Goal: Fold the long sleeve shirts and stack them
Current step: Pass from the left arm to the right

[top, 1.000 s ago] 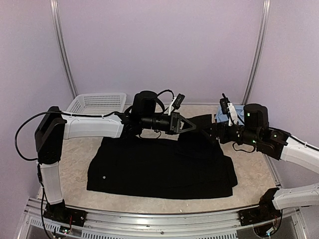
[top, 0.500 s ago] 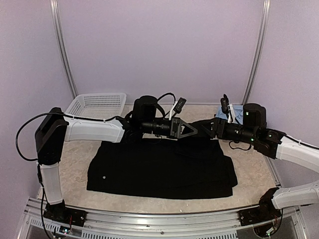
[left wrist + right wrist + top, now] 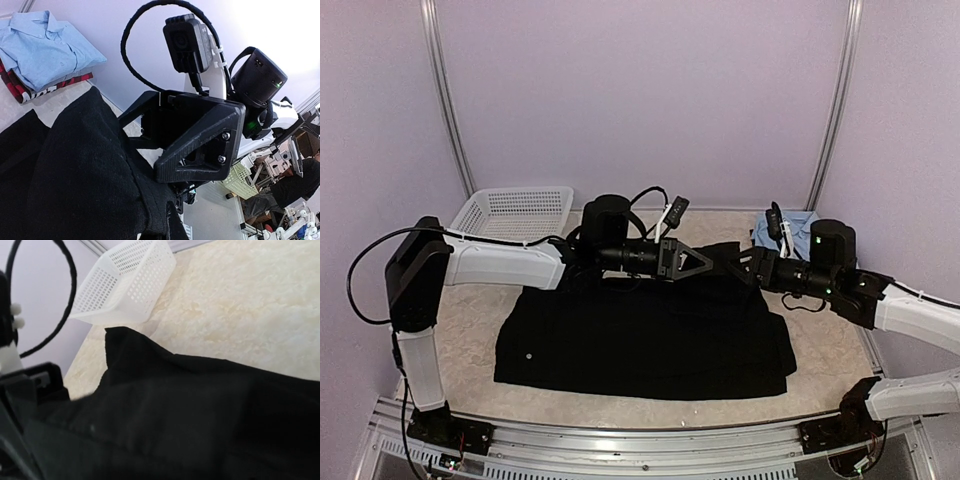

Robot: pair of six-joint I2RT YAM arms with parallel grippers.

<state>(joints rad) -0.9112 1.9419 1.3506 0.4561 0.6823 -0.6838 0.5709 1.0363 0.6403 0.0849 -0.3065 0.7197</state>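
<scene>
Over to the table: spread flat across the middle, the black shirt, near hem running along the front edge with a bare strip between. Lifted into a peak along the far edge, right of centre, and pinched there by the left gripper, clamped tight on the fold. Reaching in from the opposite side, the right gripper, nose to nose with the left, very nearly touching. Pressed right up against the same raised cloth, going by the left wrist view, but impossible to tell whether gripping or merely set around the fold, with the tips lost in black fabric. From the right wrist, dark cloth filling the lower view, and pale tabletop and the white basket beyond.

Back right corner: a folded light blue shirt stacked on a red-and-black shirt, close to the wall, just behind the right gripper. Back left corner: a white basket, near the wall, apart from the black shirt's far edge. Bare tabletop down both sides of the black shirt, and more along the back between basket and stack.
</scene>
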